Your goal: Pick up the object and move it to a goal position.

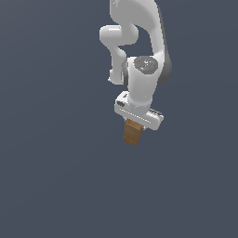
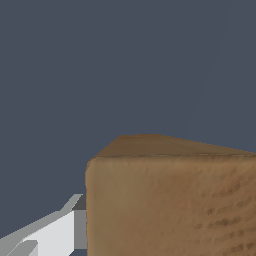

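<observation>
The object (image 1: 133, 135) is a small brown wood-textured block, taller than wide, hanging just under the white hand of my gripper (image 1: 135, 126) in the middle of the exterior view. It is narrower than the hand and tilts with it. The lower right of the wrist view is filled by the object (image 2: 170, 200), and one light grey finger (image 2: 60, 230) lies flat against its side. The other finger is out of view. The gripper is shut on the object.
Around the arm (image 1: 139, 42) there is only a plain dark grey-blue background, with no other objects, edges or containers in either view.
</observation>
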Controlling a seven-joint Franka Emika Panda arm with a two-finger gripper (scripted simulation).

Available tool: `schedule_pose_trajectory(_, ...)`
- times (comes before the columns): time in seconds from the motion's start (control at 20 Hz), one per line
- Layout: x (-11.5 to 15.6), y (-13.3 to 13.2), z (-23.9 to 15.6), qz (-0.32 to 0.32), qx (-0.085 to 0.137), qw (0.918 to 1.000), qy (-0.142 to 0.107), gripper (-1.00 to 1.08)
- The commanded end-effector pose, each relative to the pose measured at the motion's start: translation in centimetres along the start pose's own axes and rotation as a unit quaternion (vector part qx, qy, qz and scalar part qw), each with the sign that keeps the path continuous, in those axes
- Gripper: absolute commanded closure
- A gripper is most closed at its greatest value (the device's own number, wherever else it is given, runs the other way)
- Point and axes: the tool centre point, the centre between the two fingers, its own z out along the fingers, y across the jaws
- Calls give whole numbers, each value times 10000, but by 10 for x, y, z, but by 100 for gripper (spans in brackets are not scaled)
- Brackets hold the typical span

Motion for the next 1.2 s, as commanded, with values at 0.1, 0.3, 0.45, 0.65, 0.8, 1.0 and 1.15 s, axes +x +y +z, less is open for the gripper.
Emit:
schedule_pose_trajectory(0.1, 4, 7, -31, 2, 35, 10000, 42, 108)
schedule_pose_trajectory(0.3, 6, 19, -65, 2, 35, 10000, 42, 108)
schedule_pose_trajectory(0.45, 8, 29, -96, 1, 38, 10000, 40, 108)
schedule_pose_trajectory(0.65, 12, 43, -140, 1, 38, 10000, 40, 108)
schedule_pose_trajectory(0.8, 14, 53, -169, 1, 38, 10000, 40, 108)
schedule_pose_trajectory(1.0, 18, 63, -201, 3, 36, 10000, 41, 108)
schedule_pose_trajectory(1.15, 20, 69, -219, 4, 33, 10000, 43, 108)
